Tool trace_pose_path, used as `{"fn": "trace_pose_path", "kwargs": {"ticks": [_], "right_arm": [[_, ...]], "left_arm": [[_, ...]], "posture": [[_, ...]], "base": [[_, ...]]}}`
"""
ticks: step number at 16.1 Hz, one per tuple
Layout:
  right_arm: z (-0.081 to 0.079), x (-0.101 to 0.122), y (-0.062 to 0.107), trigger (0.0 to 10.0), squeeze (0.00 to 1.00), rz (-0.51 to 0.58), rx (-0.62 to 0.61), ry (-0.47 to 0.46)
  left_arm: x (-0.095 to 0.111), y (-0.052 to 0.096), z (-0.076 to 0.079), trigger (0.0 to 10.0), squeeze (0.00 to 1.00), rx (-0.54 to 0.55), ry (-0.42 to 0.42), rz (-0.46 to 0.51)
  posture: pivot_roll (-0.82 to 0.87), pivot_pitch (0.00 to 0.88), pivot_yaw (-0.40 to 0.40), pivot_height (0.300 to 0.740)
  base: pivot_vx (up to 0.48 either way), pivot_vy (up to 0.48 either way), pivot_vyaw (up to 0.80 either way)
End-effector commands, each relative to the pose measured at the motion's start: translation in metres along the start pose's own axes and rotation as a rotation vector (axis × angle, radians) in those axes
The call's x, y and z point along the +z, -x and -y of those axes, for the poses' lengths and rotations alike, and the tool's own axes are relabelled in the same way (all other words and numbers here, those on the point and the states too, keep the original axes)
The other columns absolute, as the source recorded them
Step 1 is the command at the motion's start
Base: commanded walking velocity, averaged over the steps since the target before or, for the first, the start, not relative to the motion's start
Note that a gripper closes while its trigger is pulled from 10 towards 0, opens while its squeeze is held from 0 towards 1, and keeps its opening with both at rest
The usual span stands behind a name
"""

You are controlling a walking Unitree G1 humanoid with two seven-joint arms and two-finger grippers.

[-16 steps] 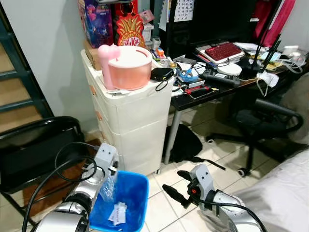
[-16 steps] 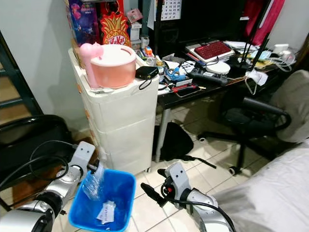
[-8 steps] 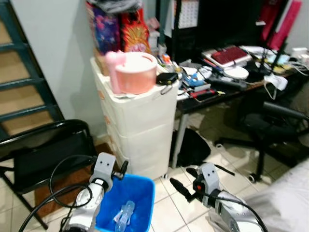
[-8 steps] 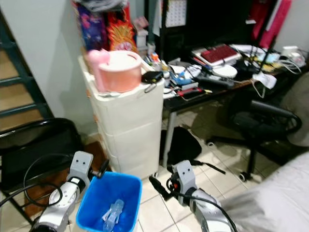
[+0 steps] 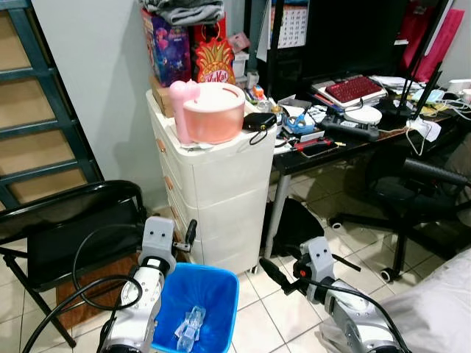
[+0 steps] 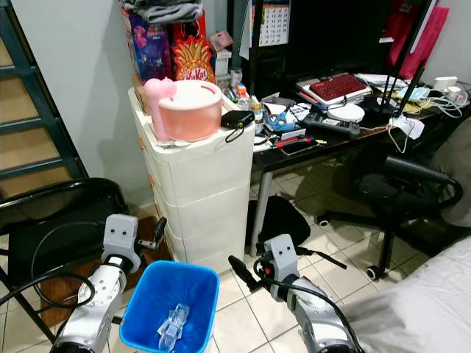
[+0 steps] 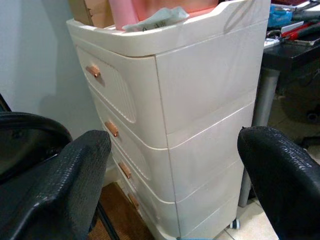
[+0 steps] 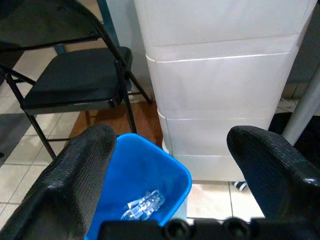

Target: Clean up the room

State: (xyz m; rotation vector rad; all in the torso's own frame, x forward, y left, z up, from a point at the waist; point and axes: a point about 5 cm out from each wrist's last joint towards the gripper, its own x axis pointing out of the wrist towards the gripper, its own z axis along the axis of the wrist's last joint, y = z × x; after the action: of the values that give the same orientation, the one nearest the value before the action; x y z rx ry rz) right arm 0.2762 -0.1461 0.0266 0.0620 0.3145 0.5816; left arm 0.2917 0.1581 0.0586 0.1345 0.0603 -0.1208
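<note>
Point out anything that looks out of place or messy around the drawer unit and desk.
The black desk is cluttered with cables, tools and a red keyboard. A pink container and stacked boxes crowd the white drawer unit. A crumpled clear plastic piece lies in the blue bin, where it belongs.

bin mouth open, drawers close behind

Count, floor level: one blue plastic waste bin, holding one crumpled clear plastic bottle. One white plastic drawer unit with four copper-coloured handles (counted in the left wrist view). One black folding chair, one black swivel office chair. One red keyboard on the black tabletop.
</note>
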Motion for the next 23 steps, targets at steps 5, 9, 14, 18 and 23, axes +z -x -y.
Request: {"fn": "trace_pose_path", "kwargs": {"ticks": [5,9,14,18,23], "right_arm": [[0.003,0.004,-0.002,10.0,0.00,0.032,-0.033,-0.022],[0.005,0.004,-0.002,10.0,0.00,0.039,-0.043,-0.028],[0.005,0.004,-0.001,10.0,0.00,0.039,-0.044,-0.027],[0.005,0.003,-0.001,10.0,0.00,0.036,-0.039,-0.028],[0.003,0.002,0.000,10.0,0.00,0.040,-0.039,-0.022]], "left_arm": [[0.009,-0.008,0.006,10.0,0.00,0.012,0.003,-0.005],[0.009,-0.010,0.008,10.0,0.00,0.021,-0.006,-0.020],[0.009,-0.013,0.008,10.0,0.00,0.025,-0.013,-0.029],[0.009,-0.013,0.009,10.0,0.00,0.021,-0.014,-0.030],[0.008,-0.014,0.010,10.0,0.00,0.010,-0.013,-0.032]], "posture": [[-0.04,0.000,0.020,0.740],[-0.04,0.000,0.020,0.740],[-0.06,0.000,0.025,0.740],[-0.06,0.000,0.026,0.740],[-0.06,0.000,0.030,0.740]], "base": [[0.000,0.000,0.00],[-0.187,0.000,0.00],[-0.371,0.000,0.00],[-0.336,0.000,0.00],[-0.295,0.000,0.00]]}}
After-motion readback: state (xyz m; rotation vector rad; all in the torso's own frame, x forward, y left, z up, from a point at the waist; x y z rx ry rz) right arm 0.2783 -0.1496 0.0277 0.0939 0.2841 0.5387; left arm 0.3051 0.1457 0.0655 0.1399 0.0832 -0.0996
